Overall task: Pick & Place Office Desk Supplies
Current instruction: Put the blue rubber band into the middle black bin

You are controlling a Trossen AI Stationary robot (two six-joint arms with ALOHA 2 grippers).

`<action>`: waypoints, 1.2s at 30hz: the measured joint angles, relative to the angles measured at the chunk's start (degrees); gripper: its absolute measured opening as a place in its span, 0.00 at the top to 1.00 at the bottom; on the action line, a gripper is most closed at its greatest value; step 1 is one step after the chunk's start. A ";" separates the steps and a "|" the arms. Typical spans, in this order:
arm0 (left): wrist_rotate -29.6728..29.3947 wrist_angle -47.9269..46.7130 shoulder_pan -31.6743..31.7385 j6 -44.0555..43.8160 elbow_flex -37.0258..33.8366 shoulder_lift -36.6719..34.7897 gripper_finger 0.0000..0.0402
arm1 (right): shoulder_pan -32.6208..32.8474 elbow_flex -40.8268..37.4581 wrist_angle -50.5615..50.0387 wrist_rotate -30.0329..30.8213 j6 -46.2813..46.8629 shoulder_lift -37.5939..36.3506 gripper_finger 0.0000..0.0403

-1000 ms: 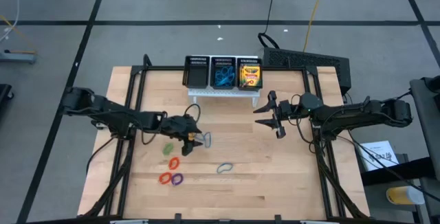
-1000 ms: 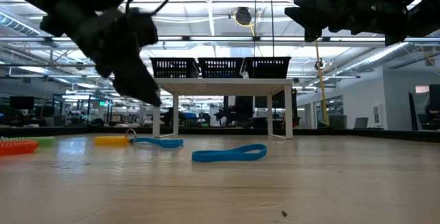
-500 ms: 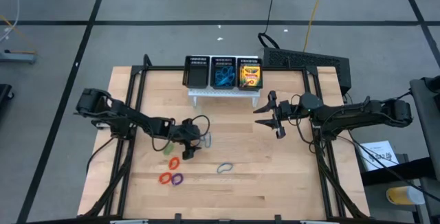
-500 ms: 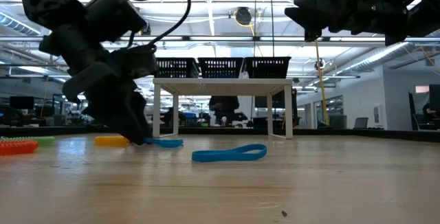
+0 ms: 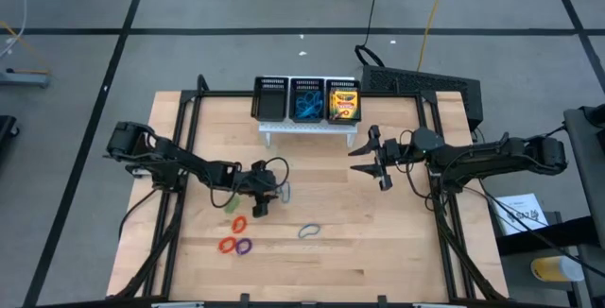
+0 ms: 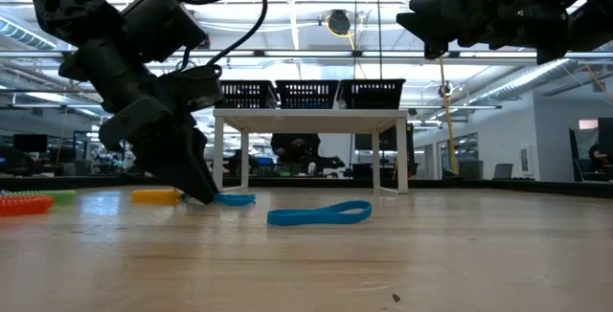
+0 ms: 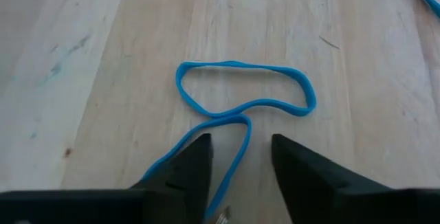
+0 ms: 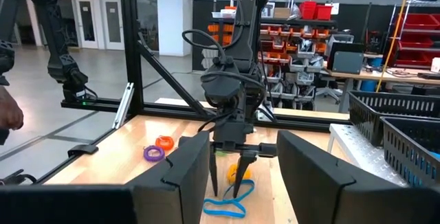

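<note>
The wooden table (image 5: pixel 378 242) carries three separate black mesh baskets (image 5: pixel 307 100) standing on a small white stand (image 5: pixel 307 128) at its far edge. Taking the baskets as the landmark: the right basket holds yellow-and-green crayon boxes (image 5: pixel 344 104), though their count cannot be made out from above; the middle basket holds a tangle of blue loops (image 5: pixel 306 108), too bunched to count; the left basket shows only dark mesh.

Two arms work in front of the baskets. The left gripper (image 5: pixel 275 195) is down at the table in front of and left of the baskets, its fingers (image 7: pixel 189 172) parted and straddling one end of a blue oval loop (image 7: pixel 240 97) lying flat on the wood; nothing is clasped. The right gripper (image 5: pixel 365 153) hangs above the table just in front of the baskets' right end, partly open and empty.

A second blue loop (image 5: pixel 310 231) lies farther in front. Left of it lie four small loops: green (image 5: pixel 232 201), orange (image 5: pixel 238 224), red (image 5: pixel 227 245), purple (image 5: pixel 244 247).
</note>
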 joint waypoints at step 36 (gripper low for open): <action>0.78 1.48 0.12 -1.92 -0.22 -5.93 0.98 | -0.01 0.00 0.10 0.00 0.00 0.00 0.60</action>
